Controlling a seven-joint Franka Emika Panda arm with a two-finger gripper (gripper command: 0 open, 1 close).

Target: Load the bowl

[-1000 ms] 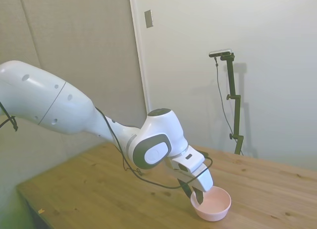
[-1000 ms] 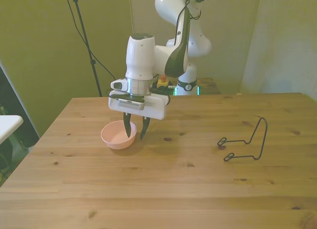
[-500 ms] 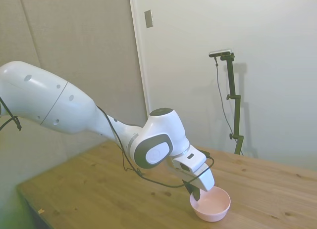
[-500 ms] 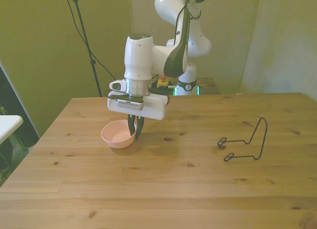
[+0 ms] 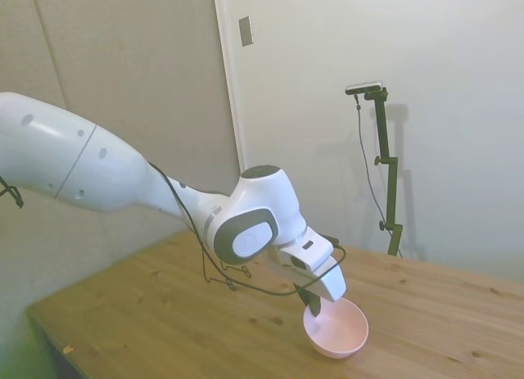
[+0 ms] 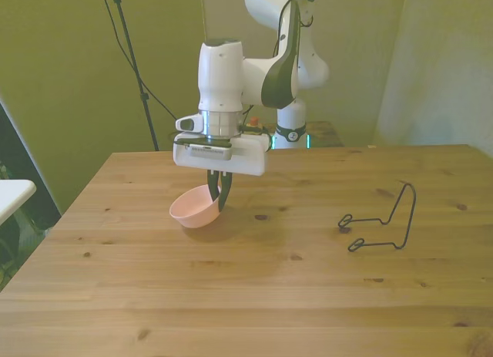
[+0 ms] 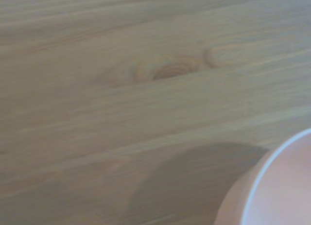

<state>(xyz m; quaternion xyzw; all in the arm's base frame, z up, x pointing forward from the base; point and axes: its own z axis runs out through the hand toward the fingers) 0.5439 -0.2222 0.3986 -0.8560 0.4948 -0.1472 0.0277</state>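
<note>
The pale pink bowl (image 6: 196, 209) hangs tilted a little above the wooden table (image 6: 254, 295), toward the front view's left. My gripper (image 6: 216, 197) is shut on the bowl's rim, one finger inside and one outside. From the side, the bowl (image 5: 337, 328) hangs just under the gripper (image 5: 312, 306), lifted off the wood. Up close, the wrist view catches only a blurred edge of the bowl (image 7: 282, 186) and its shadow on the table.
A thin black wire rack (image 6: 381, 219) stands on the table at the front view's right, well apart from the bowl. A white object (image 6: 11, 193) pokes in beside the table's left edge.
The gripper closed on the bowl's rim, then lifted it off the table and carried it slightly toward the front view's right, tilting it.
</note>
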